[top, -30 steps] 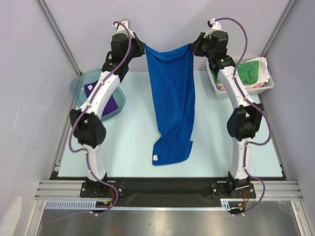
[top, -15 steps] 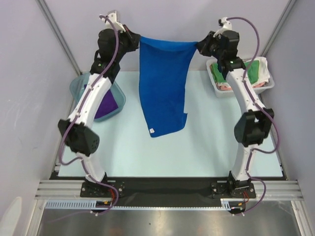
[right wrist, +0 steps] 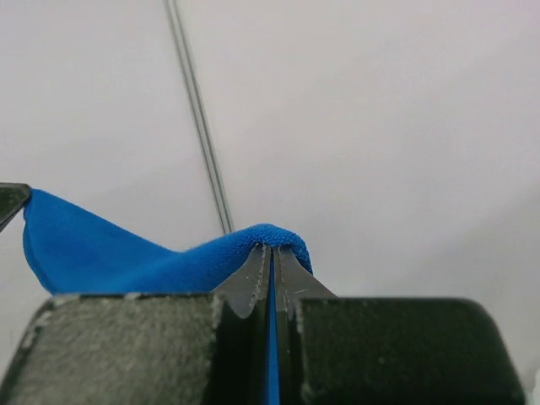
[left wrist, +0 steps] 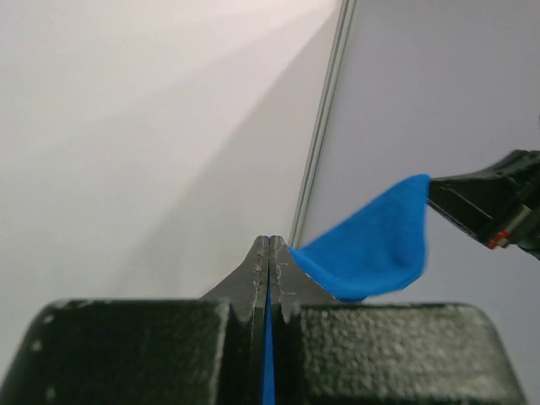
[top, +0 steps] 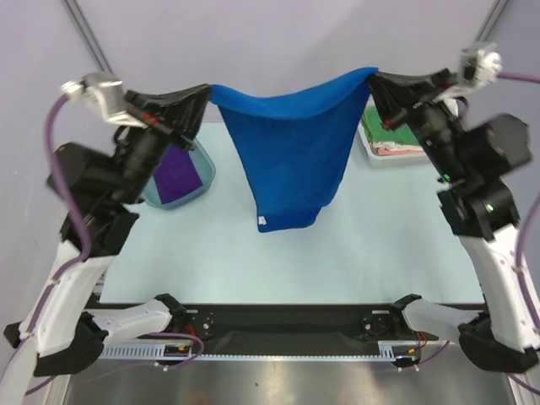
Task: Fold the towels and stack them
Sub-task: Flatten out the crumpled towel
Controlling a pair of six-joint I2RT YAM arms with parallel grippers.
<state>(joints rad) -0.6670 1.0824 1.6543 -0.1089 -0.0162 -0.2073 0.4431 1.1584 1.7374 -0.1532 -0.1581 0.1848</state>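
The royal blue towel (top: 291, 152) hangs high in the air between both arms, its lower end with a small white tag (top: 262, 221) still on the table. My left gripper (top: 205, 91) is shut on its left top corner; in the left wrist view (left wrist: 268, 245) blue cloth (left wrist: 371, 245) shows between the shut jaws. My right gripper (top: 374, 78) is shut on the right top corner, also seen in the right wrist view (right wrist: 272, 251) with cloth (right wrist: 126, 253) draped to the left. The purple towel (top: 179, 175) lies in a clear bowl. The green towel (top: 405, 135) lies in the white basket, mostly hidden by my right arm.
A clear bluish bowl (top: 207, 173) stands at the table's left back. A white basket (top: 396, 158) at the right back holds a pinkish item (top: 396, 148) under the green towel. The pale table (top: 354, 245) lies below the towel.
Both grippers have risen much higher and spread wider apart, lifting the blue towel. Its lower end still lies on the table.
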